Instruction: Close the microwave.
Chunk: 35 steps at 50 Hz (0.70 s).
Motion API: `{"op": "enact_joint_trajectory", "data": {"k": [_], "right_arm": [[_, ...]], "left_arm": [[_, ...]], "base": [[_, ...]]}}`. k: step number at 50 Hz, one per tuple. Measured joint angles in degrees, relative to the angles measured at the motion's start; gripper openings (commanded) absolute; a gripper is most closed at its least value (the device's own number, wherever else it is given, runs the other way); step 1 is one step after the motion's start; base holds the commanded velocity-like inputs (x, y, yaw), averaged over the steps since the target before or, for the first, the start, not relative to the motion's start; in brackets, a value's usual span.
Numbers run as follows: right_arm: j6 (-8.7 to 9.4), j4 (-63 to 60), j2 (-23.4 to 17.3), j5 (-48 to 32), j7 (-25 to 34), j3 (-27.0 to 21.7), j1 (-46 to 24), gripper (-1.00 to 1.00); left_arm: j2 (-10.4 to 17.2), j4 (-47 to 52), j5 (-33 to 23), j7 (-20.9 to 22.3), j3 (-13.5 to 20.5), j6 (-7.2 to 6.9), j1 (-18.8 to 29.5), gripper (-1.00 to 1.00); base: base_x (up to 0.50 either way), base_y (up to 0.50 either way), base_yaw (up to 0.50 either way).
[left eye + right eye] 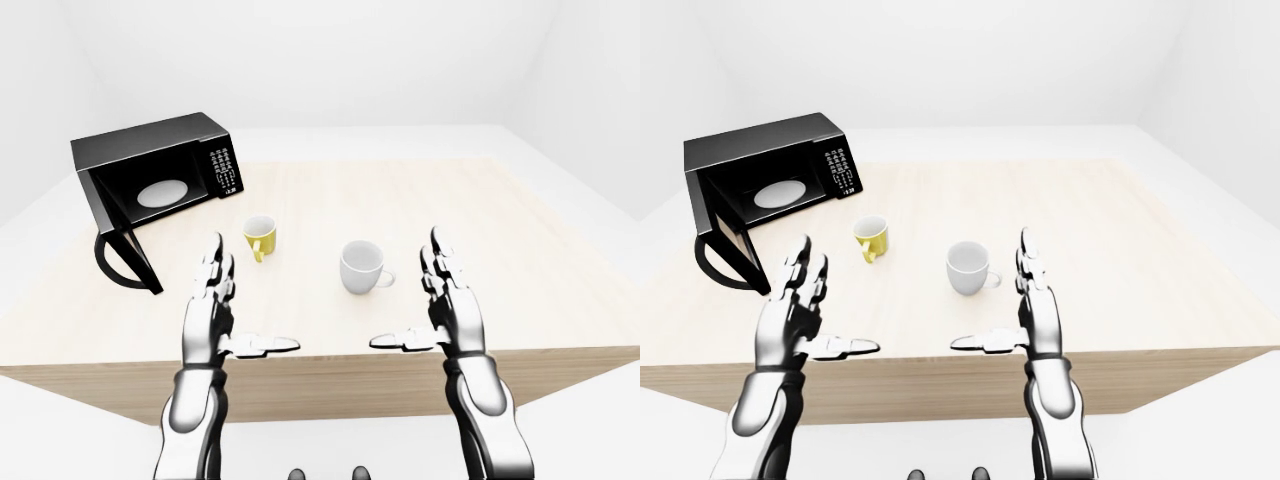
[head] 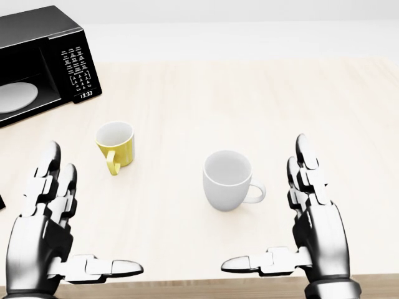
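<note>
I see the table (image 1: 520, 250) bare across most of its right half, with its near edge just under my wrists. The microwave (image 1: 150, 170) sits at the table's top-left corner, door (image 1: 125, 255) swung wide and hanging out toward the near edge — a white plate (image 1: 163, 192) lies inside the cavity. My left hand (image 2: 47, 233) and right hand (image 2: 312, 227) both hover spread wide, thumbs pointing inward, holding nothing. Between them and the microwave stand a yellow mug (image 2: 116, 144) and a white mug (image 2: 228, 180), both upright and looking empty, well apart.
</note>
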<state>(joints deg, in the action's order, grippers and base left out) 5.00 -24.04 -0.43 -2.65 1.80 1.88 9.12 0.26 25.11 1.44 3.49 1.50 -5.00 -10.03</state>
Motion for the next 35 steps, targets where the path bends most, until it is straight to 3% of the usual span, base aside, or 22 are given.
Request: {"op": "enact_joint_trajectory", "data": {"k": [18,35], "right_arm": [[0.00,-20.74,-0.32,-1.87,-0.43,2.16,7.33,1.00],[0.00,-26.36,-0.47,-3.51,-1.05,2.95,9.63,1.00]], "left_arm": [[-1.51,19.16,2.62,2.69,1.99,0.00,-7.82,1.00],[-2.77,25.46,4.79,4.39,3.90,0.00,-9.94,1.00]], "base": [[0.00,0.00,0.00],[0.00,0.00,0.00]]}}
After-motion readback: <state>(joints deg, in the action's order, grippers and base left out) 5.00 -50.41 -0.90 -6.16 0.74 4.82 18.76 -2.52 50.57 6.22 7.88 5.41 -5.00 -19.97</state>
